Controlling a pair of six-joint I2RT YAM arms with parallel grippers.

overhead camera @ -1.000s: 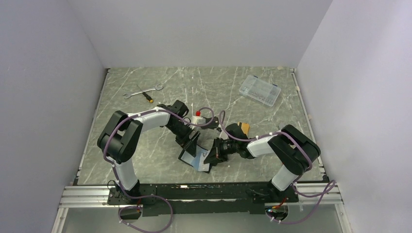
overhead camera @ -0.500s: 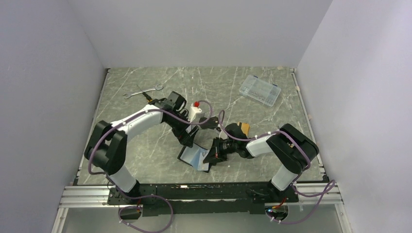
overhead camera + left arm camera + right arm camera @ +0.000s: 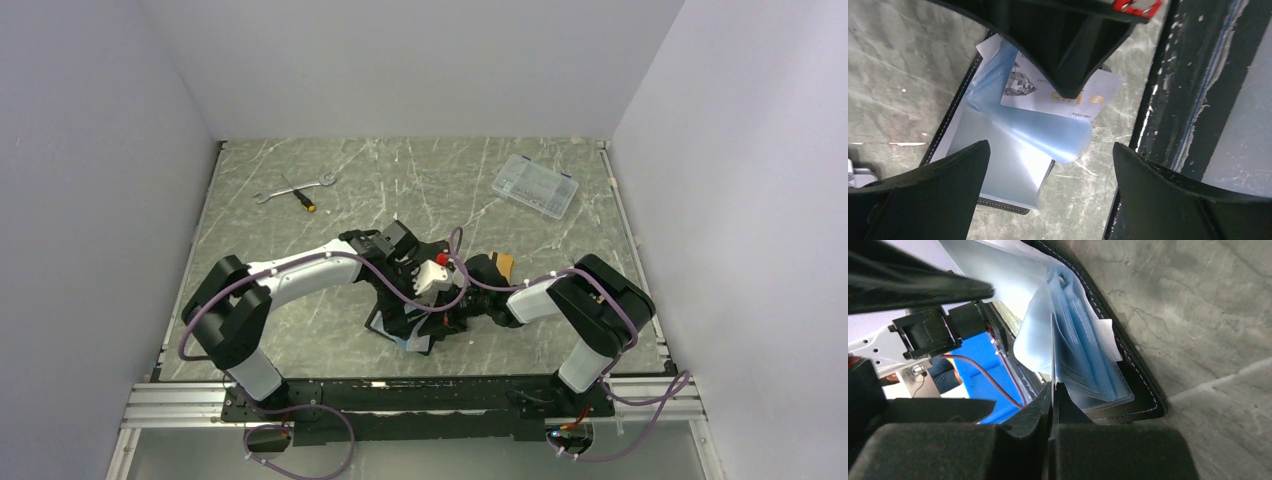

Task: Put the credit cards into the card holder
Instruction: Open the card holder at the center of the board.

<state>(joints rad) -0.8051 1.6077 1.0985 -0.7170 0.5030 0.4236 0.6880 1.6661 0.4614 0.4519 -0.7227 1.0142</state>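
Observation:
The card holder lies open near the table's front edge, black outside with pale blue sleeves. My right gripper is shut on a pale credit card with an orange mark, and holds its edge at the sleeves. My left gripper hovers just above the holder, open and empty. Another orange card lies behind the right wrist, beside a black piece.
A wrench and a screwdriver lie at the back left. A clear plastic box sits at the back right. The dark front rail runs close beside the holder.
My left arm has turned a little, and still hangs over the holder. The right gripper has stayed at the holder with the card.

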